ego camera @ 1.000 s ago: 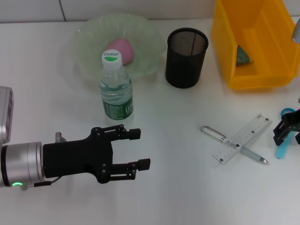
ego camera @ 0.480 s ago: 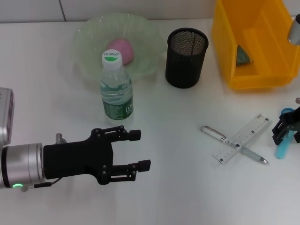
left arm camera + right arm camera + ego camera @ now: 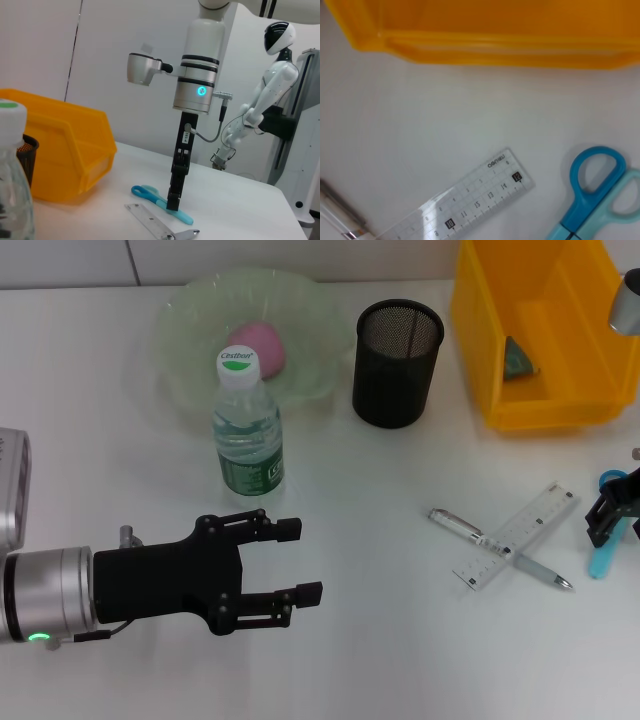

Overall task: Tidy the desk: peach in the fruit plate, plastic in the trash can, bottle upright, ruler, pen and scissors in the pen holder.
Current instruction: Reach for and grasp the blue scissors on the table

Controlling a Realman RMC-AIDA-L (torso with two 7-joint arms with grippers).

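Left claw [image 3: 290, 560] hovers low over the white counter [image 3: 380, 640], fingers spread, nothing between them; the bottle [image 3: 246, 425] stands upright just beyond it, cap on. Behind the bottle, the fruit plate [image 3: 190, 310] holds the pink peach [image 3: 262, 347]. Next along, the black mesh pen holder [image 3: 397, 362] looks empty from above. The pen [image 3: 455, 526] and clear ruler [image 3: 520, 535] lie crossed on the counter, ruler over pen. The yellow trash can [image 3: 500, 320] has a dark scrap of plastic [image 3: 518, 358] inside.

Far right: the right claw [image 3: 612, 512] is down at the blue scissors [image 3: 606, 550], tips around or on the blades. Whether they are spread or pinching, I cannot tell; the left wrist view shows the fingers edge-on.

Judgement: the scissors pick is the step in hand. Best to grip across the blades near the pivot so they lift level, then turn them point-down over the holder's mouth before release.
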